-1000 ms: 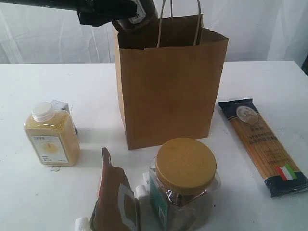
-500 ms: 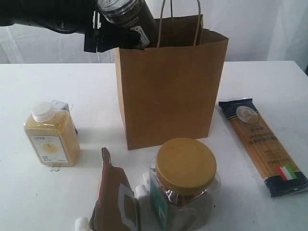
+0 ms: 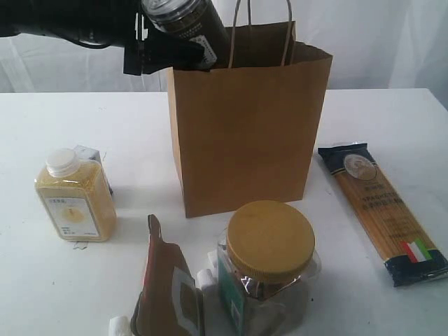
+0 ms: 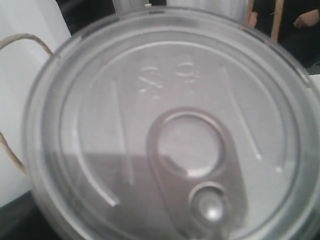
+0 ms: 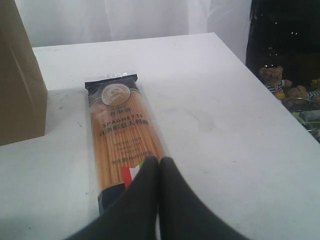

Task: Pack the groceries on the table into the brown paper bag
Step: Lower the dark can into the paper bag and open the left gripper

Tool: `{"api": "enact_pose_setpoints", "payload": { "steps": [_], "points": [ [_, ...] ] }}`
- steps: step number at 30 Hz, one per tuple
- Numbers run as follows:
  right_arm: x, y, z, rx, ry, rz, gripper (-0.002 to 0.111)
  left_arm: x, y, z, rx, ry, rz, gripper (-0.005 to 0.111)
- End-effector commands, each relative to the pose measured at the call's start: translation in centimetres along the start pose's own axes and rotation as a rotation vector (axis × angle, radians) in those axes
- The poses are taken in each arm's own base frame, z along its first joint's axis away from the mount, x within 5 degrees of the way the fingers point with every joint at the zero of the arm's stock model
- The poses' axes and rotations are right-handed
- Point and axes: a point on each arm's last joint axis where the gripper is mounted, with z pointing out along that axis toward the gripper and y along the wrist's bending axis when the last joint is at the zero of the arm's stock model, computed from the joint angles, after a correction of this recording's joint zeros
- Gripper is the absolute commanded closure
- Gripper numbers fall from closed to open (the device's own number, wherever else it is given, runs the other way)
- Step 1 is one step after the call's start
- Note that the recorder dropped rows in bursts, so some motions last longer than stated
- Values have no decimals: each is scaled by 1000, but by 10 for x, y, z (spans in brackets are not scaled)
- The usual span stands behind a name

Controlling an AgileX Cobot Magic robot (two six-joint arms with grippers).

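Exterior view: the dark pull-tab can (image 3: 185,21) has tipped lid-up at the eleven o'clock rim of the brown paper bag (image 3: 245,133). It is clamped in the left tool (image 3: 168,49), so it seems not yet dropped in. The right tool (image 5: 159,195) hangs clenched and empty near the spaghetti packet (image 5: 122,135) on the tabletop (image 5: 210,100).
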Motion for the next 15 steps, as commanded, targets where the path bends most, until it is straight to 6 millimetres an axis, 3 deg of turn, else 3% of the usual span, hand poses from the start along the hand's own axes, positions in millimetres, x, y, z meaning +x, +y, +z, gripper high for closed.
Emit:
{"api": "enact_pose_setpoints", "payload": {
  "steps": [1,5,9,15],
  "points": [
    [1,0,0,5,-4,2,108,-15,0,-2,-7,-74,-35,75],
    [1,0,0,5,-4,2,108,-15,0,-2,-6,-75,-67,60],
    [1,0,0,5,-4,2,108,-11,-1,-2,11,-26,-139,31],
    [1,0,0,5,-4,2,108,-3,-6,-2,53,64,-263,29]
  ]
}}
